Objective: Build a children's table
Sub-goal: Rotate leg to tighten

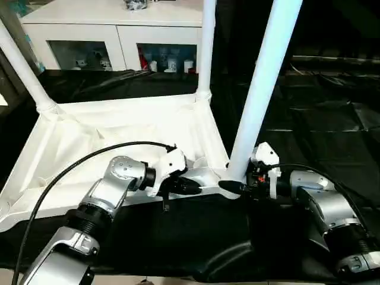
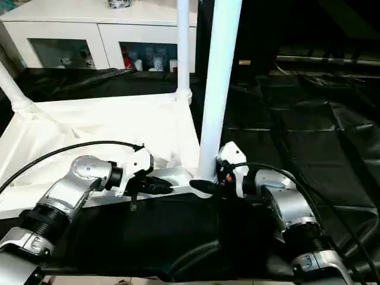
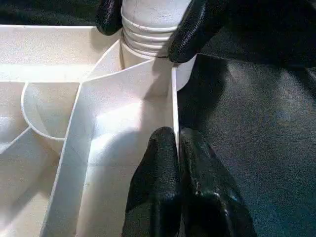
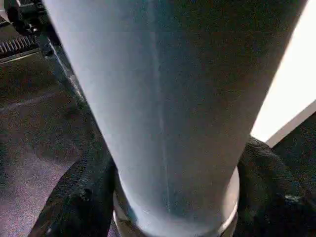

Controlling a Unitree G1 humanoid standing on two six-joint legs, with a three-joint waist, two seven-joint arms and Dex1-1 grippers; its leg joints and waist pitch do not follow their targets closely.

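Both grippers are clamped on: left gripper (image 1: 193, 186) pinches the table top (image 1: 119, 127) rim, right gripper (image 1: 230, 186) squeezes the near leg (image 1: 261, 89) base.

right pincer (image 1: 233, 187) grips leg (image 1: 261, 89) — tabletop (image 1: 119, 127) inverted.

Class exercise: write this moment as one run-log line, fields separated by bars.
left gripper: shut on tabletop rim | right gripper: shut on near leg at corner socket | two far legs: standing
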